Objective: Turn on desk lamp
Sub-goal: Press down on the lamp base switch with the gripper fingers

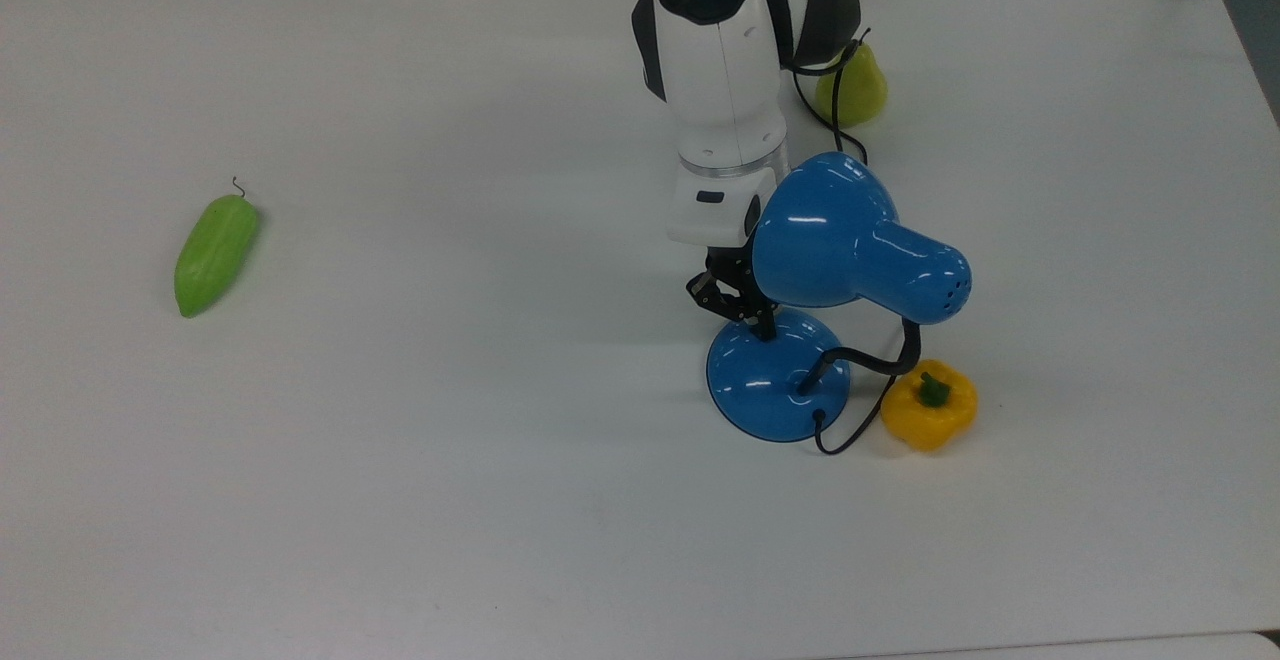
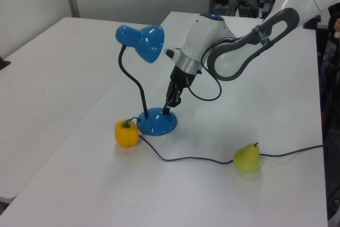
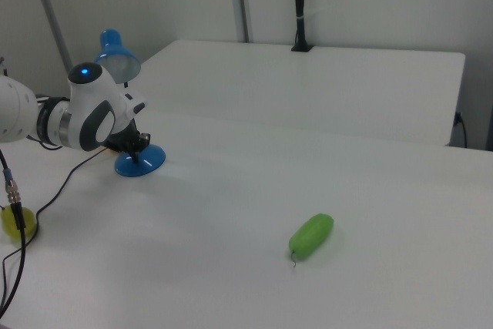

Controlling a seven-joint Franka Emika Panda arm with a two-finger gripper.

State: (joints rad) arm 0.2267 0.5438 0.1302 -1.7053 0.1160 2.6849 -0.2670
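Note:
The desk lamp stands at the top view's centre right, with a glossy blue shade (image 1: 850, 240) on a black bendy neck above a round blue base (image 1: 775, 385). In the left view its shade (image 2: 141, 41) points right and its base (image 2: 156, 123) sits on the white table. My gripper (image 1: 762, 328) is shut, angled down under the shade, and its tips rest on the base's near rim. The left view shows the gripper (image 2: 167, 109) touching the base's top right edge. In the right view the gripper (image 3: 139, 152) is down on the base (image 3: 141, 164).
A yellow bell pepper (image 1: 928, 405) lies beside the base, with the black cord (image 2: 202, 159) running past it to a yellow-green pear (image 1: 852, 85). A green pepper-like vegetable (image 1: 215, 253) lies far off on the top view's left.

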